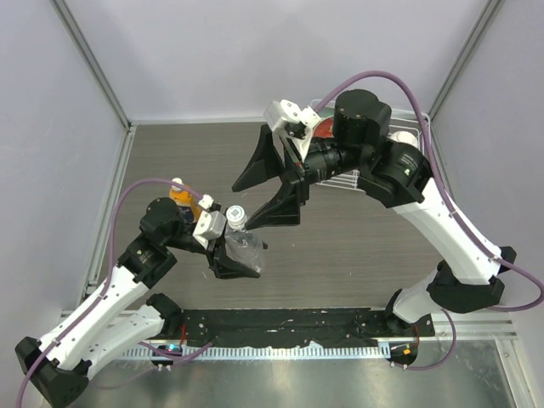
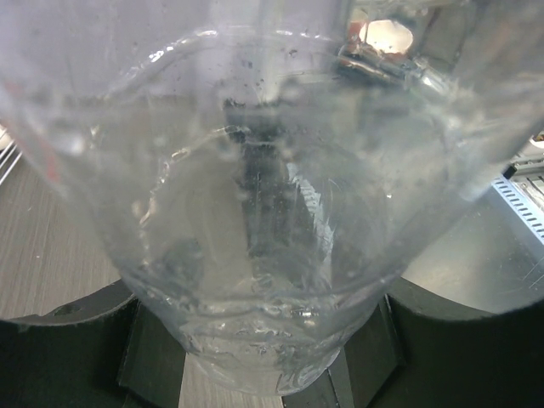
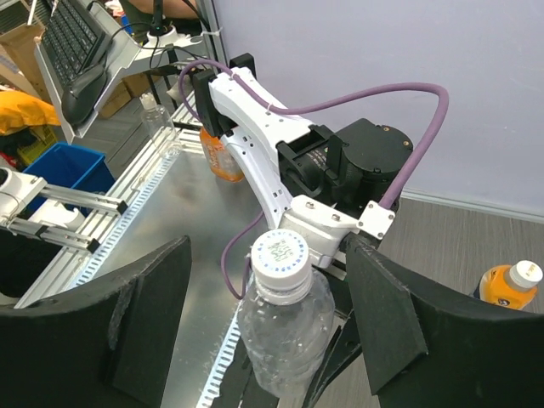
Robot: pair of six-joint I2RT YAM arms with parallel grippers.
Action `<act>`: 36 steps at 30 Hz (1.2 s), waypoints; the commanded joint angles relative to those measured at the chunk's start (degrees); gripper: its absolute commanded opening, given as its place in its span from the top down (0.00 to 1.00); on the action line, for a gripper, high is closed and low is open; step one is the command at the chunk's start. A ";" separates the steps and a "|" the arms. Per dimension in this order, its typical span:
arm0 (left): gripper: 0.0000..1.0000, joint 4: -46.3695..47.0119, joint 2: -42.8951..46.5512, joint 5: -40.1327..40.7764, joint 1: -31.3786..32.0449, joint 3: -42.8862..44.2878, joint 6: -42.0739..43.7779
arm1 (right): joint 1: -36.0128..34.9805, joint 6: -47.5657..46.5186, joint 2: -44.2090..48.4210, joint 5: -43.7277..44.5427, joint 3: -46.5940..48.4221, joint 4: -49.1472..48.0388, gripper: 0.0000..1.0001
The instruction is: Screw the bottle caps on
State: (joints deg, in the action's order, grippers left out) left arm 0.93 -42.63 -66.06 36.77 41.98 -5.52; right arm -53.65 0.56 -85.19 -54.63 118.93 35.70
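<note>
Top view: the left gripper is closed around the body of the clear bottle, holding it near the middle of the grey tabletop. A white cap sits on the bottle's neck. Just behind the left wrist stands the orange bottle with a cream cap on top. The right gripper reaches in from the far right. Its two broad black jaws are spread wide and hold nothing, and the nearer one points towards the white cap.

Left wrist view: the clear bottle fills almost the whole picture. The left gripper clamps it from both sides, with its dark fingers showing at the bottom edge.

Right wrist view: the right gripper is open, and its black fingers stand apart on either side of the clear bottle without touching it. The white cap is on the neck, between the jaws. Whether it is screwed tight cannot be told. The white left arm stretches away behind the bottle. At the right edge, well apart, is the orange bottle with its cream cap.
</note>
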 commanded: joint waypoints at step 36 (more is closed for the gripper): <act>1.00 2.67 0.27 3.83 0.67 1.79 -3.36 | 1.00 8.14 1.60 -5.84 -12.76 -18.13 0.74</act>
State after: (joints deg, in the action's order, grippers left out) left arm 0.99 -43.22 -63.72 37.15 41.98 -7.64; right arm -53.36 7.75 -85.95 -60.71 107.04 19.20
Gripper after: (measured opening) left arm 0.640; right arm 0.391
